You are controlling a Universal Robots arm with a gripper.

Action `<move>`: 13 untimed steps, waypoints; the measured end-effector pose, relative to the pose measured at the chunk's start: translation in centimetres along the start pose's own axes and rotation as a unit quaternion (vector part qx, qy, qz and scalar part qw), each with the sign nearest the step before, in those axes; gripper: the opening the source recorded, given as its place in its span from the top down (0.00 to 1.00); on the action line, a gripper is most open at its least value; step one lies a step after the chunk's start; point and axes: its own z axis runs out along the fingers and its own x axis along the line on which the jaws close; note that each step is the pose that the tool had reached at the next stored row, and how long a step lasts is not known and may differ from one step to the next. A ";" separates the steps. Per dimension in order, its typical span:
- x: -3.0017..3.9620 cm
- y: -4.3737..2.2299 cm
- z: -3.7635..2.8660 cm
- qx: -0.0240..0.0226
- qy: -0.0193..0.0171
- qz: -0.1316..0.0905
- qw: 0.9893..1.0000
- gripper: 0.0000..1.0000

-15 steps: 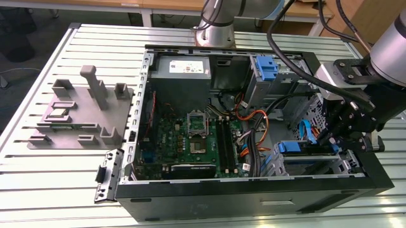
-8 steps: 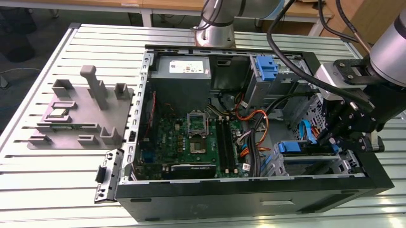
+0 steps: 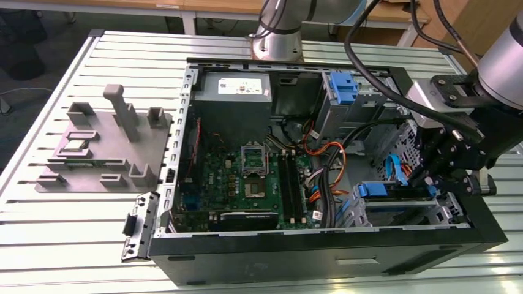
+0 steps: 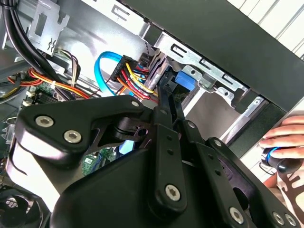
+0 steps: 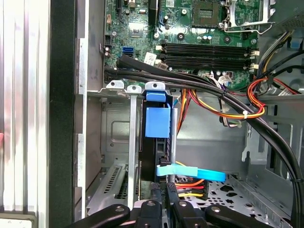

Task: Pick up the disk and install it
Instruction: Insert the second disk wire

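Reaching into the open computer case (image 3: pixel 327 242), the hand (image 5: pixel 164 190) appears closed edge-on around the disk (image 5: pixel 157 122), which stands upright in the drive cage (image 3: pixel 400 211) at about four o'clock in the exterior view. The likely risk is snagging: the blue data cable (image 5: pixel 190 172) and orange-yellow wires (image 4: pixel 135 78) crowd the slot, so a skewed push could jam the carrier. I count one disk, one hand, two blue carriers, counting the upper one (image 3: pixel 343 86).
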 end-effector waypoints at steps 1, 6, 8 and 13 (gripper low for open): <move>0.00 0.00 0.00 0.000 0.000 0.001 1.000 0.84; 0.00 0.00 0.05 0.000 0.000 0.003 1.000 0.84; 0.00 0.00 0.06 0.000 0.000 0.003 1.000 0.84; 0.00 0.01 0.15 0.000 0.000 0.003 1.000 0.84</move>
